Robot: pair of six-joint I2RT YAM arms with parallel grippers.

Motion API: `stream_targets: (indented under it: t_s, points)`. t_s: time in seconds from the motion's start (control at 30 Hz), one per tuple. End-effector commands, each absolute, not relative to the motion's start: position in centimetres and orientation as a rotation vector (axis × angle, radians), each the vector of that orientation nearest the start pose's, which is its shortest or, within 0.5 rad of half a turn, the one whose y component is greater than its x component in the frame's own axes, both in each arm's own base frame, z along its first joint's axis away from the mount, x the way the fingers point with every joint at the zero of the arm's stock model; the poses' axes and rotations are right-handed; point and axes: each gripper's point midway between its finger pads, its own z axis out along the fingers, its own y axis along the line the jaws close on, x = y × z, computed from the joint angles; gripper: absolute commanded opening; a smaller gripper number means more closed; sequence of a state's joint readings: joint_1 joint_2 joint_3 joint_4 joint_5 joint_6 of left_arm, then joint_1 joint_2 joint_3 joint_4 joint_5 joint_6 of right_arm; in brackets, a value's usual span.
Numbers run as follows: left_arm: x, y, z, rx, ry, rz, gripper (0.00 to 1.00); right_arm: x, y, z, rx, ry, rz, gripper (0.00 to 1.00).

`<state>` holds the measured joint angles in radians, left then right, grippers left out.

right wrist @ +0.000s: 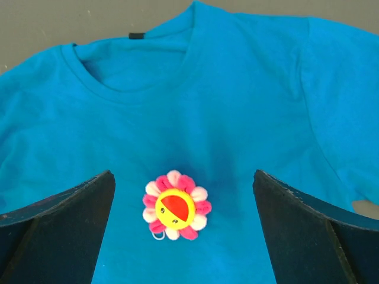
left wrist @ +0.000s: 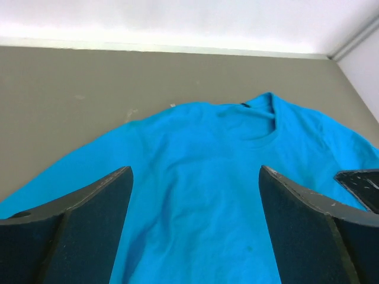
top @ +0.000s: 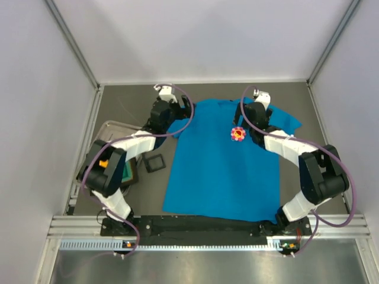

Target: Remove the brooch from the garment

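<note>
The brooch [right wrist: 175, 205] lies on the blue garment [top: 219, 177], just below the collar [right wrist: 133, 71], so nothing is removed yet. The right end effector [right wrist: 182, 176] gapes wide and empty, its fingers either side of the brooch. The left end effector [left wrist: 195, 171], equally open and empty, hovers near the collar.

The left arm [top: 133, 142] and right arm [top: 284, 145] rise from the bottom of the frame, elbows bowed outward, wrists turned toward the upper middle. The left gripper [left wrist: 195, 173] has its jaws spread wide; the right gripper [right wrist: 183, 175] likewise
</note>
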<state>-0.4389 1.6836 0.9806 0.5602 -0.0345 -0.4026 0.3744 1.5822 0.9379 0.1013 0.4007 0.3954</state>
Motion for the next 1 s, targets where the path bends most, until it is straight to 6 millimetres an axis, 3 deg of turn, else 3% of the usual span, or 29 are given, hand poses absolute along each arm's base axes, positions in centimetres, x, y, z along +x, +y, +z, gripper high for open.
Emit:
stream_targets:
  t_s: [0.0,0.07,0.1,0.13,0.17,0.2,0.23,0.27,0.3,0.33,0.4,0.47,0.6,0.77,0.8,0.97]
  points:
    - [47.4,-28.9,20.5,0.157,1.652,-0.700,0.91,45.4,12.4,14.1,0.244,1.982,0.184,0.99]
    - [47.5,-31.4,20.4,0.216,1.656,-0.750,0.88,45.3,12.7,13.6,0.218,2.007,0.223,0.99]
    - [47.7,-32.4,18.6,0.241,1.695,-0.766,0.87,45.3,12.4,13.1,0.218,2.028,0.216,0.99]
    - [47.7,-33.3,18.1,0.260,1.709,-0.791,0.84,45.2,12.0,12.8,0.225,2.040,0.206,0.99]
    - [47.6,-34.8,18.6,0.297,1.700,-0.829,0.82,45.1,12.0,12.5,0.210,2.052,0.218,0.99]
    - [47.1,-35.8,17.1,0.342,1.732,-0.866,0.81,44.8,11.1,11.7,0.220,2.066,0.214,0.99]
    - [46.8,-36.8,17.4,0.377,1.720,-0.887,0.81,44.6,10.9,11.7,0.217,2.066,0.235,0.99]
    - [46.2,-37.8,17.0,0.409,1.729,-0.904,0.80,44.1,11.2,11.5,0.197,2.075,0.293,0.99]
    - [45.6,-38.5,15.7,0.444,1.764,-0.919,0.79,43.8,10.3,10.9,0.221,2.065,0.320,0.99]
    - [45.5,-39.2,15.9,0.470,1.764,-0.936,0.78,43.4,10.1,11.4,0.232,2.044,0.355,0.99]
    - [44.6,-40.6,13.9,0.514,1.812,-0.983,0.71,42.4,10.0,10.7,0.295,2.044,0.435,0.99]
    - [43.5,-41.9,13.3,0.539,1.829,-1.046,0.66,41.8,10.2,10.5,0.307,2.047,0.490,0.99]
    - [42.8,-43.0,10.9,0.555,1.882,-1.066,0.59,41.1,11.4,10.4,0.291,2.042,0.578,0.88]
    - [42.0,-44.0,9.3,0.571,1.924,-1.089,0.50,41.2,11.5,10.1,0.314,2.041,0.619,0.77]
    - [42.0,-44.1,8.9,0.570,1.934,-1.085,0.49,41.1,11.4,9.5,0.333,2.055,0.628,0.71]
    - [42.8,-43.7,7.6,0.550,1.965,-1.020,0.46,41.4,11.7,8.9,0.325,2.058,0.656,0.67]
